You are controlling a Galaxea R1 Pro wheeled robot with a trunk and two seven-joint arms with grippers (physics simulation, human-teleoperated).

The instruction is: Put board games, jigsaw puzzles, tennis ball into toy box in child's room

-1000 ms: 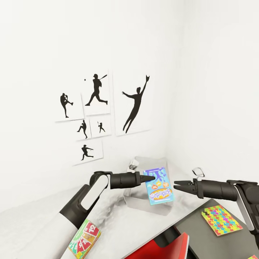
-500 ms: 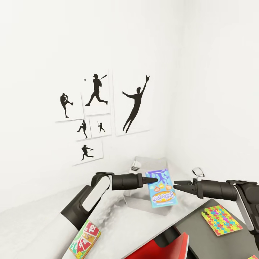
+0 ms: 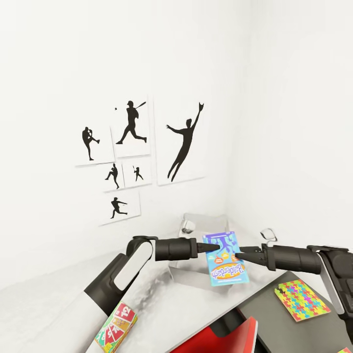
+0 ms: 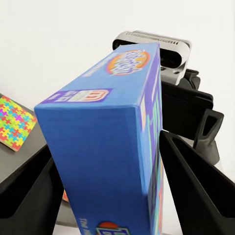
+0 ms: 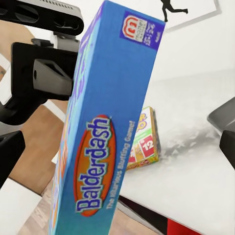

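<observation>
Holding the blue Balderdash box point(image 3: 226, 258) up in the air over the toy box point(image 3: 189, 267), the left gripper point(image 3: 212, 247) has its fingers clamped on the box's left side edge, one finger on each broad face. It hangs tilted, well clear of the table point(image 3: 59, 304). The right gripper point(image 3: 243, 252) sits just beside the box's other edge, nearly touching, fingers apart around it from what the right wrist view shows.

My guess is it's a stiff, light cardboard box with a glossy print, so kinda slippery, and pinched near one end it'll want to swing. Grabbing across the thin dimension is the right call, deeper in if possible.

SKIP-BO box point(image 3: 116, 327) lies on the table near the arm, and a jigsaw puzzle point(image 3: 302, 299) is on the darker desk point(image 3: 274, 321).
</observation>
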